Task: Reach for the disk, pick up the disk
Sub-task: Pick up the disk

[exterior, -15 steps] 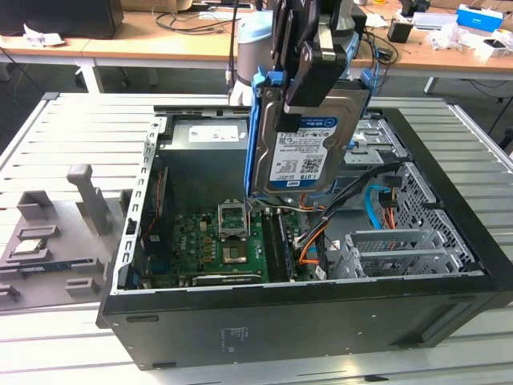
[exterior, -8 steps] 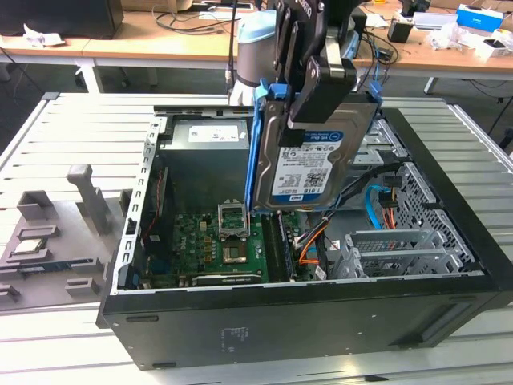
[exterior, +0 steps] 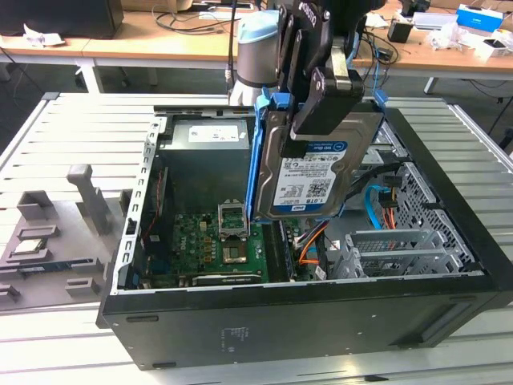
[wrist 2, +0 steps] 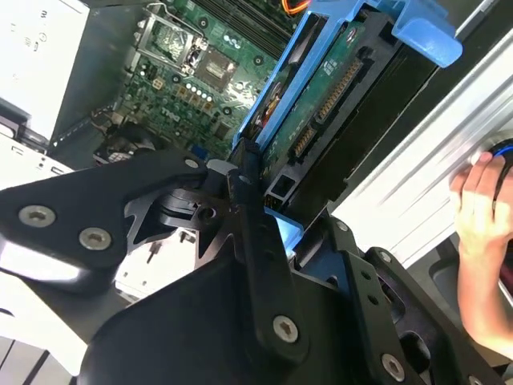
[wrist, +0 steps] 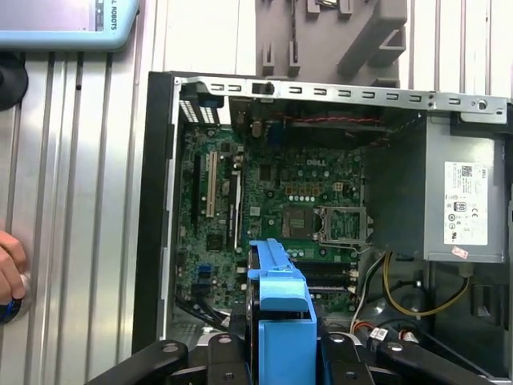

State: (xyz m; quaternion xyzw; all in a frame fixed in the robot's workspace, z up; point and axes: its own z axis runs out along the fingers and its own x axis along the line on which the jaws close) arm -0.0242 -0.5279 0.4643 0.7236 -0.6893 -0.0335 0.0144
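Note:
The disk (exterior: 309, 172) hangs upright above the open computer case (exterior: 240, 313), its silver face with a white-and-blue label turned to the exterior view and blue rails along its sides. My gripper (exterior: 322, 112) is shut on its upper end from above. In the second wrist view the disk (wrist 2: 333, 84) shows its green circuit side between blue rails, with the black fingers (wrist 2: 248, 180) clamped on its near end. In the first wrist view the disk's blue rail (wrist: 279, 309) stands edge-on between the black fingers (wrist: 220, 353), over the motherboard (wrist: 272, 208).
Inside the case lie the motherboard (exterior: 212, 241), a grey power supply (exterior: 208, 136), orange and blue cables (exterior: 309, 245) and a metal drive cage (exterior: 393, 249). A grey fixture (exterior: 48, 233) sits on the slatted table at the exterior view's left. A person's hand (wrist 2: 481, 220) rests beside the case.

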